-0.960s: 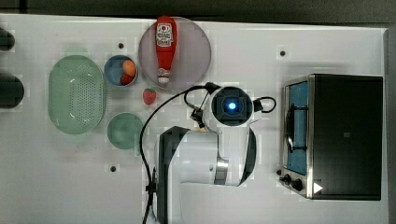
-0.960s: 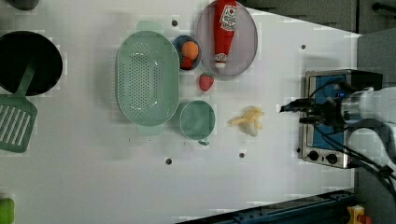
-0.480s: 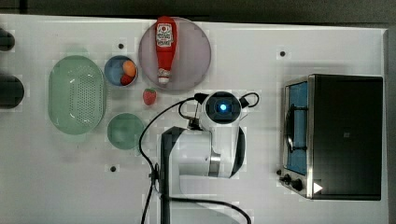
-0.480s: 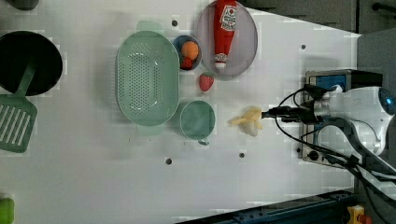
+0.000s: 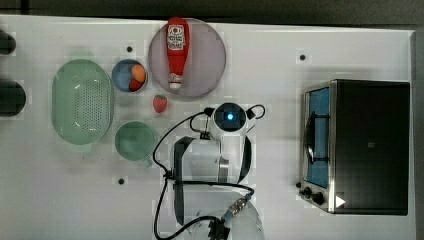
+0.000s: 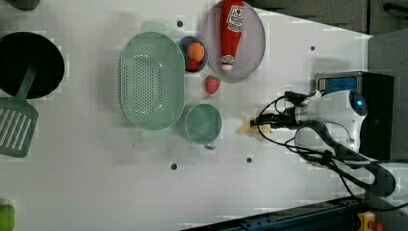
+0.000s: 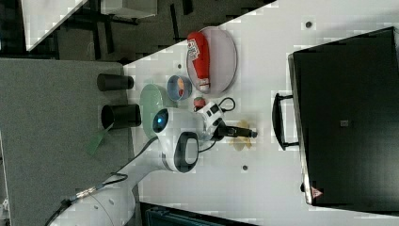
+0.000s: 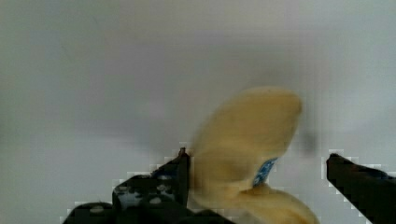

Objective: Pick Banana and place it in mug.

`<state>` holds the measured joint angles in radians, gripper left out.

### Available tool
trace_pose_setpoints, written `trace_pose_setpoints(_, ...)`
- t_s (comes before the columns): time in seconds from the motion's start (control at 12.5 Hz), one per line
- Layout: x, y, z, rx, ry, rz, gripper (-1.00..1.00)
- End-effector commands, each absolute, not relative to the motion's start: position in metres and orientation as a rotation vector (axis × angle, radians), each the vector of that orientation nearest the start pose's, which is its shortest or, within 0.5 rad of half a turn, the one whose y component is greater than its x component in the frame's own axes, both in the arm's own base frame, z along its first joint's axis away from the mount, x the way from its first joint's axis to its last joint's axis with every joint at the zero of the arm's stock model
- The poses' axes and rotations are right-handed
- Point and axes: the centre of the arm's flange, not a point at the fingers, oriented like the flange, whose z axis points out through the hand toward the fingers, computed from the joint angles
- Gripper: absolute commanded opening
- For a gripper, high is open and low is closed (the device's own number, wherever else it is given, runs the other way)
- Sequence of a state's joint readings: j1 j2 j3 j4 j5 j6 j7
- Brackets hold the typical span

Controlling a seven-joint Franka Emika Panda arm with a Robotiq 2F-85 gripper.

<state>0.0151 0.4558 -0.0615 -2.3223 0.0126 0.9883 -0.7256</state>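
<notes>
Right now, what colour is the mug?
Teal-green; the mug shows best in the left view.

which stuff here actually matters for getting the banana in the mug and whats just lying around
Matters for the job:
- banana, on the table between the open tool fingers
- mug, teal, empty

Just lying about:
- colander
- blue bowl with small fruit
- strawberry
- ketchup bottle on a plate
- toaster oven
- spatula

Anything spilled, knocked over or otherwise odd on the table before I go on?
Only the ketchup bottle, which lies on its side across the plate. Nothing looks spilled. The banana sits between the open gripper fingers; the mug stands upright.
</notes>
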Motion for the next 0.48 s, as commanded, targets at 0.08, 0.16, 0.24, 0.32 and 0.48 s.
trace_pose_setpoints(0.08,0.496,-0.021,0.149,-3.151,0.119,0.264,0.53)
trace_pose_setpoints(0.16,0.495,-0.021,0.149,-3.151,0.118,0.262,0.18)
trace_pose_setpoints(0.24,0.497,-0.020,0.151,-3.151,0.117,0.252,-0.04)
trace_pose_setpoints(0.32,0.499,-0.022,0.156,-3.151,0.122,0.237,-0.30)
trace_pose_setpoints(0.48,0.509,-0.024,0.179,-3.153,0.132,0.162,-0.30)
